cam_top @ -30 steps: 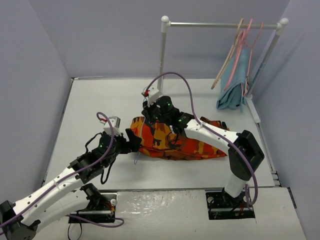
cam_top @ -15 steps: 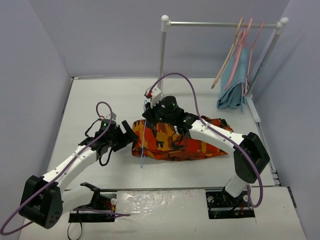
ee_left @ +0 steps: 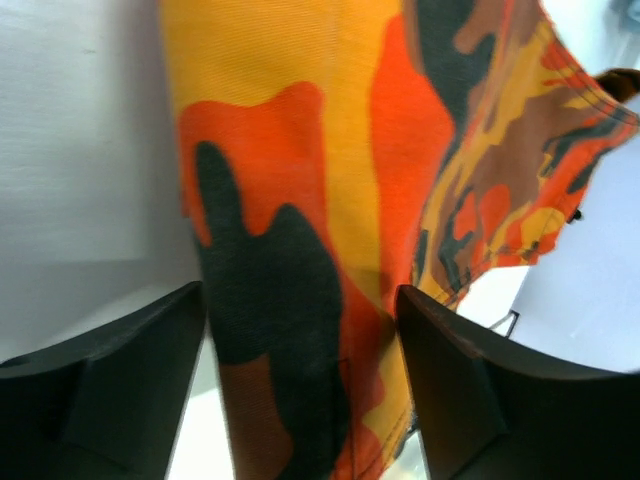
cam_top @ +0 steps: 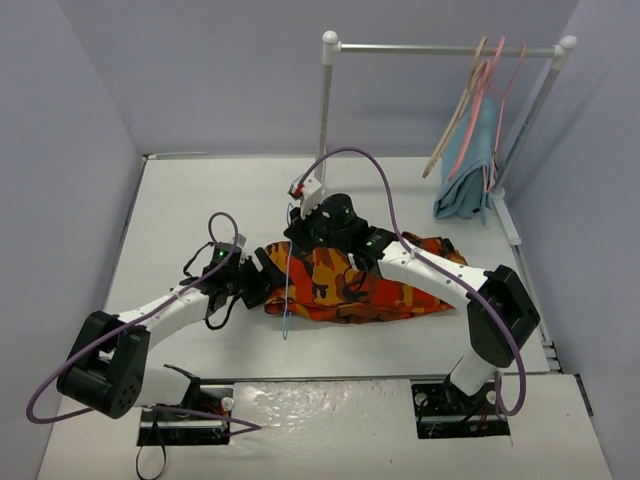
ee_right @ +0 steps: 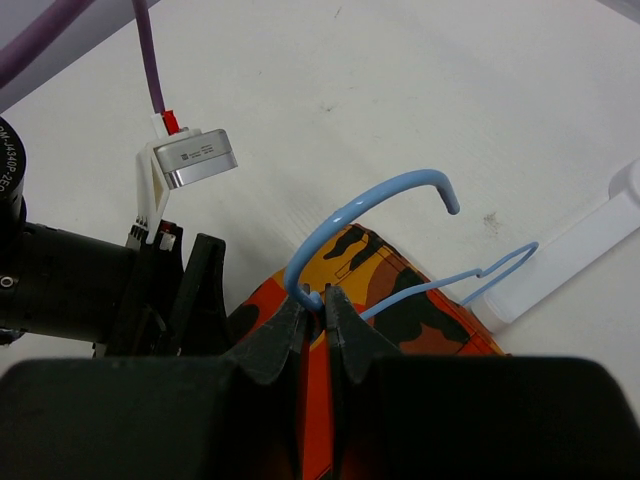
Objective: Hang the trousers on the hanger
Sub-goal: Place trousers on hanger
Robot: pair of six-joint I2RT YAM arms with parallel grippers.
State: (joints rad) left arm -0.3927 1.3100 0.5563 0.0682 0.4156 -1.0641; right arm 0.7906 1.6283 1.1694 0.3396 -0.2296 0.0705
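Where the lavender-grey walls point(cam_top: 220, 70) close in on three sides, a white table point(cam_top: 200, 200) fills the floor of the scene, matte and a little scuffed. At its far right stands a metal clothes rack point(cam_top: 440, 48). A tan wooden hanger point(cam_top: 455, 120), a pink hanger point(cam_top: 497, 75) and a teal-blue cloth point(cam_top: 468, 175) hang from its rail. The trousers point(cam_top: 380, 290) lie in the middle of the table as a low, folded heap that stretches from left to right. Their soft woven fabric carries large patches of orange, red, yellow and black, and a stitched hem shows at one edge. The hanger point(ee_right: 372, 198) is a thin light-blue wire at the left end of the heap, its hook curving up and its shoulder wire lying over the print. The right gripper point(ee_right: 322, 303) is clamped on the wire neck just below the hook. The left gripper point(cam_top: 266, 277) is low at the left edge of the trousers. Its fingers point(ee_left: 130, 370) are apart, one on each side of a fold of the fabric, and are not pressed onto it.
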